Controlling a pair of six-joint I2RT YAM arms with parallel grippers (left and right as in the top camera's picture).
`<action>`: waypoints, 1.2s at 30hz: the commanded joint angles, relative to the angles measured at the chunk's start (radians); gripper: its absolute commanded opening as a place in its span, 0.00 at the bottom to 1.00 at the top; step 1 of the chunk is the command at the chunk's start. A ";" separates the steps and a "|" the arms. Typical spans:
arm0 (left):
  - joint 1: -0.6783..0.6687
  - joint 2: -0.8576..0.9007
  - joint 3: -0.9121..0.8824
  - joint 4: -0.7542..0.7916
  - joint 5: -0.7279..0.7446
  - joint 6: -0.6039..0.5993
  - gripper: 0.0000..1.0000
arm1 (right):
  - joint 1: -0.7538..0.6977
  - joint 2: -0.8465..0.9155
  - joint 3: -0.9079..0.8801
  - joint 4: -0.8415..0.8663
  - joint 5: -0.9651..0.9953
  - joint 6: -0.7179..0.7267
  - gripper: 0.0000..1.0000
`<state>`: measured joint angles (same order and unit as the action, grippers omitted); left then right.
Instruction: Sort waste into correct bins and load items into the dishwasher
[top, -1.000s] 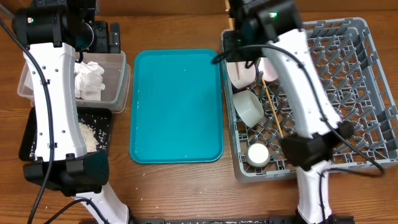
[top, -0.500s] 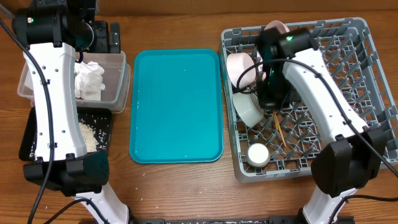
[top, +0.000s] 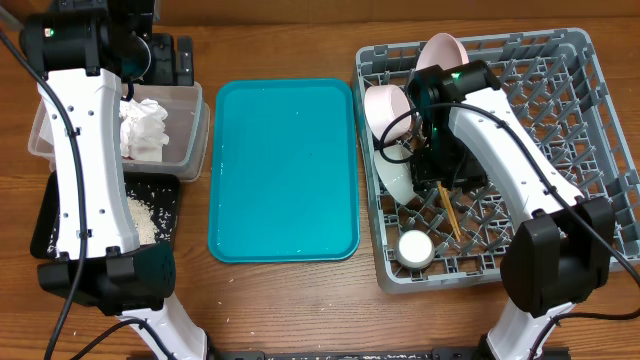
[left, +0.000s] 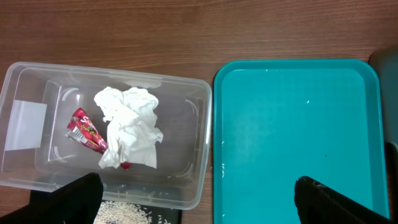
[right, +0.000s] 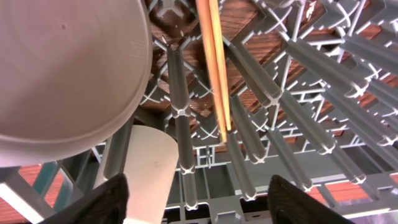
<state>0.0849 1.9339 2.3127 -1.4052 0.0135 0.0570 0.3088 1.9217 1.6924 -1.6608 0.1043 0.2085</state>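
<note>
My left gripper (left: 200, 204) hangs open above the clear tub (left: 186, 186), which holds the crumpled napkin (left: 129, 126) and the red wrapper (left: 86, 130). Rice (top: 143, 218) lies in the black tray (top: 50, 215) in front of the tub. Low inside the grey dish rack (top: 560, 120), my right gripper (right: 202, 205) stands open with nothing between its fingers. The chopsticks (right: 214, 62) rest on the rack's pegs just ahead of it. A pale bowl (right: 68, 74) and the white cup (right: 149, 168) sit to its left. Overhead, two pink bowls (top: 385, 108), a grey bowl (top: 398, 178) and the cup (top: 415, 248) stand along the rack's left side.
The teal tray (top: 285, 170) lies between the bins and the rack, with a few stray rice grains on it. Upright pegs (right: 180, 93) crowd closely around my right gripper. The right arm (top: 500, 150) stretches across the rack's middle.
My right arm swung from the rack's far left corner down among the pegs, and its jaws went from shut to open. The left arm has not moved.
</note>
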 joint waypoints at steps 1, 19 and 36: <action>-0.006 0.009 0.018 0.003 -0.006 -0.012 1.00 | -0.003 -0.042 0.074 -0.005 0.008 0.006 0.75; -0.006 0.009 0.018 0.003 -0.006 -0.012 1.00 | 0.025 -0.560 0.389 -0.033 -0.108 0.040 1.00; -0.006 0.009 0.018 0.003 -0.006 -0.012 1.00 | -0.243 -0.985 0.067 0.441 -0.092 -0.172 1.00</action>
<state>0.0849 1.9339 2.3127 -1.4055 0.0135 0.0570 0.1135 1.0252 1.9011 -1.3045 0.1070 0.1326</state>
